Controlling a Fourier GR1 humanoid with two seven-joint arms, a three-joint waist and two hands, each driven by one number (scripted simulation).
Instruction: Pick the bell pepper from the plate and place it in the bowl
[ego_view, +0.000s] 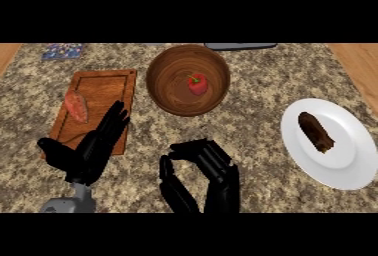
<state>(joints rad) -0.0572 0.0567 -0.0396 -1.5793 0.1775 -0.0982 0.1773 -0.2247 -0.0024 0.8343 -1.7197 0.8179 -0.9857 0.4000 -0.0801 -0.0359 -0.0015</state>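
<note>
A red bell pepper (196, 84) is lying inside the wooden bowl (168, 70), a little right of the bowl's middle, with its green stem end pointing up toward the far rim. The bowl is sitting on the speckled granite counter (258, 95), toward the far side and between the two other dishes. To its right, well apart, a white plate (347, 165) is resting near the counter's right edge, and it is carrying a dark brown, elongated piece of food (316, 132) that is lying at a slant across its upper half; what that food is cannot be told. To the bowl's left a wooden cutting board (111, 85) is lying lengthwise, and a reddish-orange sweet potato (76, 106) is resting on its left half. The left hand (92, 150) is showing at the lower left, over the near end of the board, fingers straight and spread, thumb out to the side, grasping nothing. The right hand (203, 175) is hovering over bare counter in the lower middle, below the bowl and left of the plate; its fingers are curling inward toward the thumb, yet nothing is sitting between them. A patterned cloth (62, 50) is showing at the far left corner, and a grey object (240, 46) is peeking in just beyond the bowl's far rim.
</note>
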